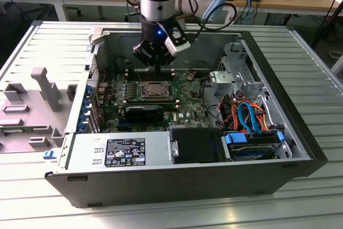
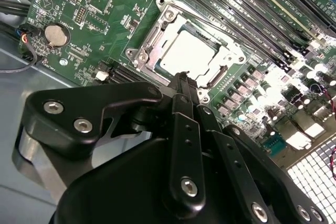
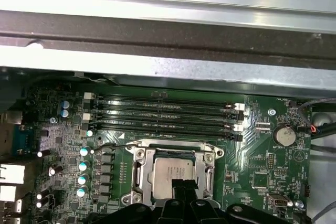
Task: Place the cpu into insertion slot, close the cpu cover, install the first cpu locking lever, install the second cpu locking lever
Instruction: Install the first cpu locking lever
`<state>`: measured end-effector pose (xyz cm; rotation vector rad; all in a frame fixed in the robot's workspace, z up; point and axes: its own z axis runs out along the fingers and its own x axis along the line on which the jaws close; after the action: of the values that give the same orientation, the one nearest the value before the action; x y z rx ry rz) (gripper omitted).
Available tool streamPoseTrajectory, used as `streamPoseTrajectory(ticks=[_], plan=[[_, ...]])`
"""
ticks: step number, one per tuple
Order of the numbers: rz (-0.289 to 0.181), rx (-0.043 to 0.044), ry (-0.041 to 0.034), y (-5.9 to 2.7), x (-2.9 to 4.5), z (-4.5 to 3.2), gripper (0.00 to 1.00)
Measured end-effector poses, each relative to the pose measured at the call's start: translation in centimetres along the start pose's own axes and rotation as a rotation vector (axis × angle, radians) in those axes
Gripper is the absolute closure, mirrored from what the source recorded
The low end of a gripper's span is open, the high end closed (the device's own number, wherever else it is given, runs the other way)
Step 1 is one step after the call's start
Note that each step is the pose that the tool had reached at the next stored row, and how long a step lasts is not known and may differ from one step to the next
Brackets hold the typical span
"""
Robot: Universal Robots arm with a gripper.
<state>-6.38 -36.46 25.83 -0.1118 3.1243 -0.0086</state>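
Observation:
The cpu [image 2: 186, 53], a flat silver-grey square, lies in the insertion slot [image 2: 137, 56] on the green board inside the open computer case. The cpu cover [image 2: 151, 40] appears to lie flat around the chip. A thin wire lever [image 3: 113, 144] juts out sideways from the socket's corner. My gripper [image 2: 181, 78] hovers just above the socket, its black fingers pressed together with nothing between them. In the exterior view the gripper [image 1: 159, 69] hangs right over the cpu [image 1: 156, 88]. In the first wrist view the gripper [image 3: 181, 184] overlaps the edge of the cpu [image 3: 172, 171].
Long black memory slots [image 3: 163, 114] run beside the socket. A coin battery [image 3: 283, 136] sits on the board. A black block [image 1: 144, 113], the power supply [image 1: 120, 151] and a drive bay with blue and orange cables [image 1: 249, 116] crowd the case. A grey fixture [image 1: 45, 87] stands outside it.

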Motion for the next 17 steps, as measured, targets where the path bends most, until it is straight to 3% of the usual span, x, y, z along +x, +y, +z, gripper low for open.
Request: streamPoseTrajectory(ticks=[11,17], plan=[[0.0,0.0,0.0,-0.01,-0.01,-0.88,0.89],[0.0,-0.0001,0.0,-0.01,-0.01,-0.92,0.89]])
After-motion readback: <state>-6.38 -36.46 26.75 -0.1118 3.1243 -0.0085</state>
